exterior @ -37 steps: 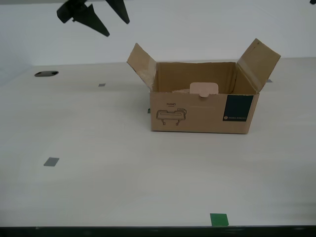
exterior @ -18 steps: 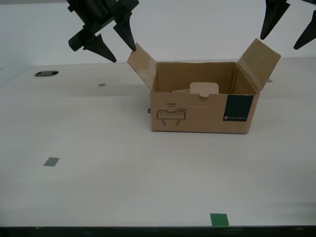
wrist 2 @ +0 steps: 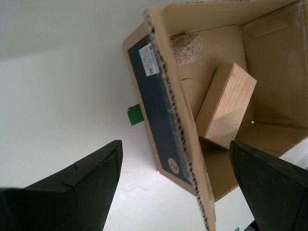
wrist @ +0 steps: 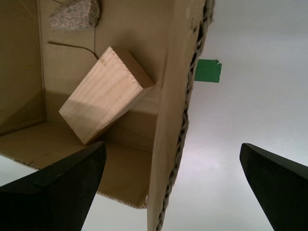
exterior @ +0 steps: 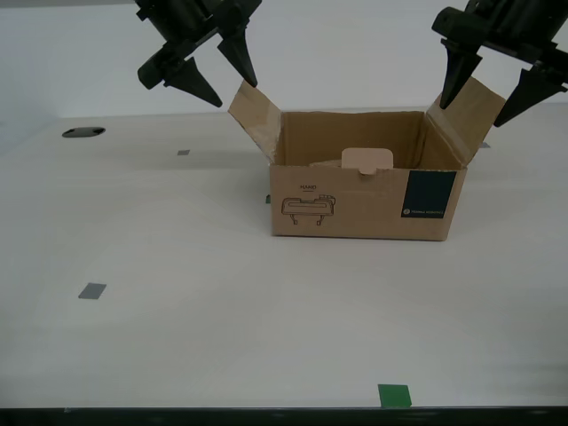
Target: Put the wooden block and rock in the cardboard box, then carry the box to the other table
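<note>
Exterior view: my first gripper and my second gripper, both spread wide, empty, straddling opposite side flaps of the cardboard box.

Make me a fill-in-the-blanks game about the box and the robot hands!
1. The block and the rock both lie inside the ____.
2. Both hands hover above the box with their fingers spread ____.
3. The label on the box front is dark ____.
4. The square of tape at the table's near edge is ____.

Missing words: box; open; green; green
</note>
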Controlling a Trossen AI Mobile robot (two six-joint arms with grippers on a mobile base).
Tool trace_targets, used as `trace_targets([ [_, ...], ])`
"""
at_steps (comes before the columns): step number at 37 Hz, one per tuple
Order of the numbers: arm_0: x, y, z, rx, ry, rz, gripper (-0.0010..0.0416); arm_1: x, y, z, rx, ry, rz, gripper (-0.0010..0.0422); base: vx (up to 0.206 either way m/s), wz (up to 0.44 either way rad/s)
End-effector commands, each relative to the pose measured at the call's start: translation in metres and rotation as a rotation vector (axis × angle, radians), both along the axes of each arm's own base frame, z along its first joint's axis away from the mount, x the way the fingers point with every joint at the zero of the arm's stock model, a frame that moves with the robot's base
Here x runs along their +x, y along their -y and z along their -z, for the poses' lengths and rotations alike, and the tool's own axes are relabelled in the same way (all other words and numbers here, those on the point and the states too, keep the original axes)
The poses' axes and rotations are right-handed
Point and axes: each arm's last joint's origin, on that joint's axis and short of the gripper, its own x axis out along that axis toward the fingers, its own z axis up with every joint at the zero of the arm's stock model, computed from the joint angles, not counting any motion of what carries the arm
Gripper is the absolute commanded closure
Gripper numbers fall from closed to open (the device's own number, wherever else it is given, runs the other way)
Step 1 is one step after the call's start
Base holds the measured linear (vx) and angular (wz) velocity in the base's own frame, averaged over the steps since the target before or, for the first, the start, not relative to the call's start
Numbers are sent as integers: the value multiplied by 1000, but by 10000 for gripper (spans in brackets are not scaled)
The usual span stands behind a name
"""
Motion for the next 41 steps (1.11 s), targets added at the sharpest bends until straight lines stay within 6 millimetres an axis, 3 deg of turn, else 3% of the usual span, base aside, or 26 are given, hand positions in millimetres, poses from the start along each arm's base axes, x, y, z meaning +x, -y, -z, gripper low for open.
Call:
trace_targets([
  [1,3,-1,6,5,-8,-1,19,-1,6,-1,-18,4,-6,112,0,0],
  [12,6,-2,11,6,-8,-4,20,3,16,29,-4,-87,5,123,0,0],
  [32,9,-5,11,10,24,-7,39,10,22,24,-51,-31,-32,142,0,0],
  [41,11,-6,10,12,53,-11,24,15,29,41,-41,-59,-26,142,0,0],
])
